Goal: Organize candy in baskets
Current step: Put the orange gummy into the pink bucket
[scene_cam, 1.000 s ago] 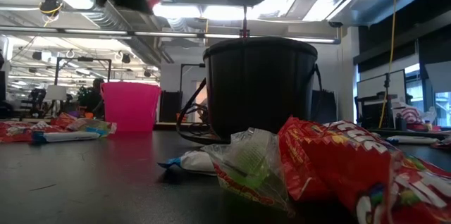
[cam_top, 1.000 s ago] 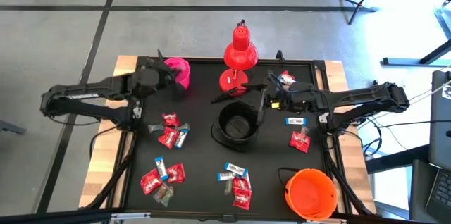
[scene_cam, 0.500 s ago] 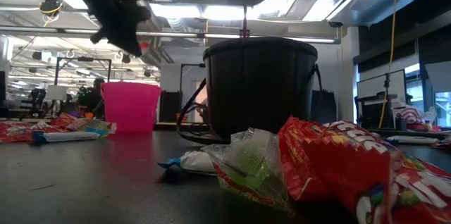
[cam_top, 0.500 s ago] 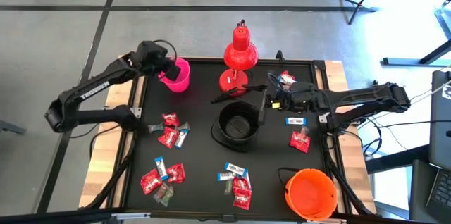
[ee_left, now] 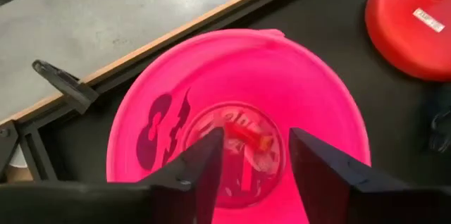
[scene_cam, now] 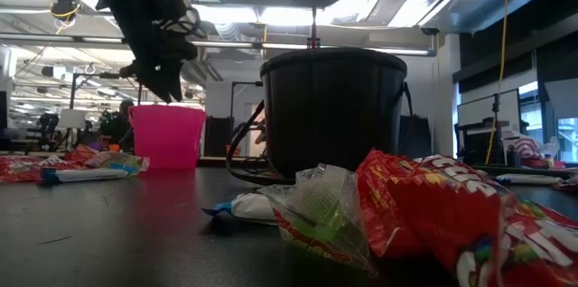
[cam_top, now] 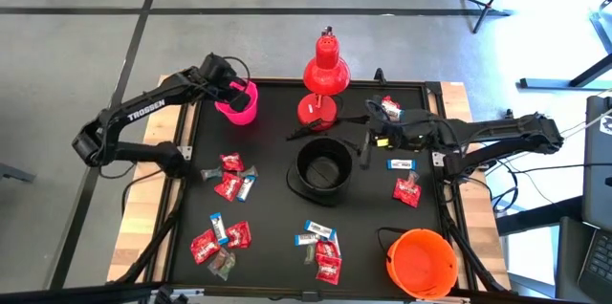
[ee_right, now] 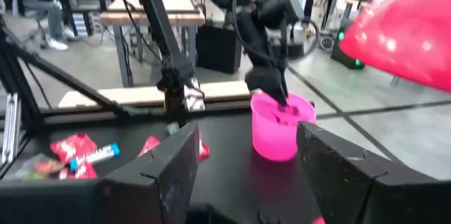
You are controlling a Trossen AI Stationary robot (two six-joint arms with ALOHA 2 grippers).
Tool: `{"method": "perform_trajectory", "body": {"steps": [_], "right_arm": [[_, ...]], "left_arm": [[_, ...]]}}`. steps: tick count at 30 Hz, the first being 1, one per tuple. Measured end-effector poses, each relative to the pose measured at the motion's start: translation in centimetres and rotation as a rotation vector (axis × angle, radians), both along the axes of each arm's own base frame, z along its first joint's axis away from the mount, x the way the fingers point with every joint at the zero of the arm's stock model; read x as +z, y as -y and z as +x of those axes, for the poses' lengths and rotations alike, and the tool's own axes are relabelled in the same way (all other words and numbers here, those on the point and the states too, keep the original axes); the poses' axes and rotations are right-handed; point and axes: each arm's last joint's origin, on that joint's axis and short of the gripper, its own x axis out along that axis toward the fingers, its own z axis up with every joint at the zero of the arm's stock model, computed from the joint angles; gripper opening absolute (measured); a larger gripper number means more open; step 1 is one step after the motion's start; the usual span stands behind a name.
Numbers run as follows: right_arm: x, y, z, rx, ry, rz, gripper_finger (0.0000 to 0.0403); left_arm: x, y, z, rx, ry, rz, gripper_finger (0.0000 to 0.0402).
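Note:
The pink basket (cam_top: 239, 103) stands at the table's far left. My left gripper (ee_left: 255, 139) hangs open just above its mouth, pointing steeply down into it, and touches nothing. A red candy (ee_left: 246, 134) lies on the basket's bottom. The black basket (cam_top: 320, 168) stands mid-table and the orange basket (cam_top: 421, 261) at the near right. My right gripper (cam_top: 368, 141) hovers open and level beside the black basket's right rim, with nothing between its fingers. Loose candy lies in clusters (cam_top: 232, 178), (cam_top: 220, 240), (cam_top: 323, 247), (cam_top: 407, 189) flat on the black mat.
A red desk lamp (cam_top: 325, 75) stands at the far middle, its round base between the pink and black baskets. More sweets lie at the far right (cam_top: 389, 107) and beside my right arm (cam_top: 401, 163). Bare mat shows between the clusters.
My left gripper has swung from the table's left side toward the far edge, come over the pink basket, sunk and tipped downward. My right gripper has drawn back a little toward the table's right edge.

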Motion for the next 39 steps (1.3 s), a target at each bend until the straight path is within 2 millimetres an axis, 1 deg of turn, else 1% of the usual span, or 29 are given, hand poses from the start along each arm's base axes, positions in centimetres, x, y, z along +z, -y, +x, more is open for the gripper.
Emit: {"method": "perform_trajectory", "body": {"steps": [3,5,7,9,11,14,17,22,25,27,30,32,39], "right_arm": [[0.5,0.1,-1.6,-0.012,-0.095,0.048,0.0234],[0.9,0.2,-2.6,-0.031,-0.175,0.101,0.0234],[1.1,0.3,-3.5,-0.059,-0.273,0.153,0.0234],[1.2,0.5,-4.0,-0.109,-0.361,0.198,0.0234],[0.8,0.8,-4.7,-0.166,-0.476,0.248,0.0234],[-0.7,0.8,-5.9,-0.237,-0.675,0.345,0.0234],[-2.1,0.7,-7.0,-0.340,-0.856,0.453,0.0234],[-5.0,0.5,-8.0,-0.434,-0.992,0.644,0.0234],[-7.4,0.2,-8.5,-0.465,-1.087,0.752,0.0234],[-9.4,0.1,-8.8,-0.480,-1.160,0.805,0.0234],[-12.2,-0.1,-9.3,-0.498,-1.226,0.889,0.0234],[-13.7,-0.2,-9.8,-0.529,-1.256,0.924,0.0234],[-16.7,-0.2,-10.5,-0.621,-1.256,0.985,0.0234]], "left_arm": [[1.6,0.4,0.0,-0.050,0.088,-0.002,0.0179],[3.6,0.9,0.1,-0.138,0.212,0.016,0.0181],[6.2,1.8,0.4,-0.277,0.376,0.080,0.0180],[9.1,3.2,0.7,-0.418,0.534,0.185,0.0176],[11.2,4.9,0.5,-0.498,0.651,0.270,0.0173],[12.8,7.5,0.5,-0.600,0.744,0.334,0.0170],[13.2,9.5,0.8,-0.676,0.760,0.360,0.0170],[13.2,12.2,2.4,-0.778,0.735,0.418,0.0170],[12.8,13.4,3.5,-0.877,0.695,0.454,0.0169],[12.5,14.0,4.1,-0.940,0.665,0.479,0.0169],[12.1,14.5,4.7,-0.974,0.655,0.461,0.0169],[12.0,14.7,5.0,-0.985,0.652,0.451,0.0169],[11.5,15.5,5.9,-1.010,0.634,0.431,0.0169]]}}
